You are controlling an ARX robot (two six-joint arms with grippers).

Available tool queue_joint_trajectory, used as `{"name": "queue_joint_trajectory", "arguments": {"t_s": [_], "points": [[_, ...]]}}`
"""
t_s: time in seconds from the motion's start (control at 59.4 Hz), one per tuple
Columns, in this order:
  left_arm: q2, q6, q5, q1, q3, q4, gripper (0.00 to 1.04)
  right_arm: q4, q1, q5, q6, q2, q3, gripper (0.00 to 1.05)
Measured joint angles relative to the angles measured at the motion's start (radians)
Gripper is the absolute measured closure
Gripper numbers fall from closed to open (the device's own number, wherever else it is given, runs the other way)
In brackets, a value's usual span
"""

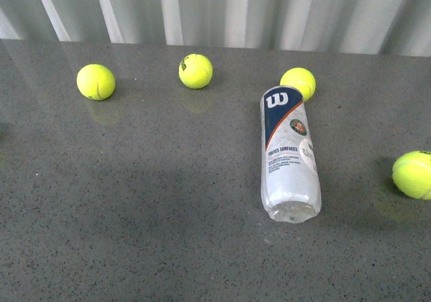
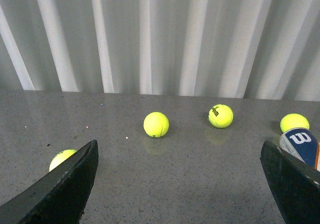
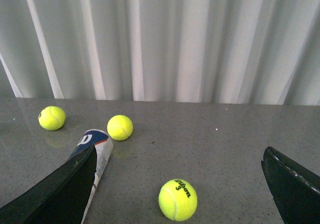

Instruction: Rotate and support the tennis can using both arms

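The tennis can [image 1: 288, 155] lies on its side on the grey table, its navy end with the white W toward the wall and its clear end toward me. Neither arm shows in the front view. In the left wrist view my left gripper [image 2: 180, 184] is open over bare table, and the can's navy end [image 2: 301, 143] peeks out behind one finger [image 2: 292, 181]. My right gripper [image 3: 180, 184] is open too; the can [image 3: 97, 154] runs behind one of its fingers [image 3: 60, 196], and a tennis ball [image 3: 177, 199] lies between the fingers' lines.
Several yellow-green tennis balls lie about: three along the back [image 1: 95, 81] [image 1: 195, 71] [image 1: 298, 83], the last close to the can's far end, and one at the right edge [image 1: 413, 174]. A white corrugated wall [image 1: 222, 9] closes the table's far side.
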State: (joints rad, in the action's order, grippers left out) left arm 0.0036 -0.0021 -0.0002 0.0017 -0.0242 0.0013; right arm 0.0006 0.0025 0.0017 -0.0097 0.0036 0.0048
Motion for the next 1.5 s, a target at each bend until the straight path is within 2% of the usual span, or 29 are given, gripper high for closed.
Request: {"name": "queue_joint_trajectory", "arguments": {"t_s": [0.993, 1.027, 1.044, 1.077, 1.094, 1.111, 1.162, 1.347, 1.498], "points": [[0.0, 0.0, 0.0, 0.0, 0.0, 0.0, 0.07, 0.0, 0.0, 0.0, 0.0, 0.0, 0.0, 0.07], [0.0, 0.0, 0.0, 0.0, 0.0, 0.0, 0.07, -0.026, 0.012, 0.041, 0.011, 0.016, 0.008, 0.07], [0.0, 0.0, 0.0, 0.0, 0.0, 0.0, 0.07, -0.055, 0.021, 0.072, 0.031, 0.027, 0.019, 0.07], [0.0, 0.0, 0.001, 0.0, 0.0, 0.0, 0.07, -0.216, 0.08, 0.254, 0.091, 0.135, 0.103, 0.07], [0.0, 0.0, 0.0, 0.0, 0.0, 0.0, 0.07, -0.232, 0.085, 0.274, 0.099, 0.15, 0.113, 0.07], [0.0, 0.0, -0.002, 0.0, 0.0, -0.001, 0.07, -0.306, 0.107, 0.38, 0.145, 0.257, 0.18, 0.07], [0.0, 0.0, 0.001, 0.0, 0.0, -0.001, 0.07, -0.292, 0.091, 0.431, 0.177, 0.393, 0.262, 0.07], [-0.001, 0.0, 0.0, 0.0, 0.0, -0.001, 0.07, -0.114, -0.068, 0.272, 0.27, 0.831, 0.603, 0.07], [-0.002, 0.0, 0.0, 0.0, 0.0, -0.001, 0.07, -0.174, -0.063, 0.204, 0.34, 1.206, 0.904, 0.07]]}}
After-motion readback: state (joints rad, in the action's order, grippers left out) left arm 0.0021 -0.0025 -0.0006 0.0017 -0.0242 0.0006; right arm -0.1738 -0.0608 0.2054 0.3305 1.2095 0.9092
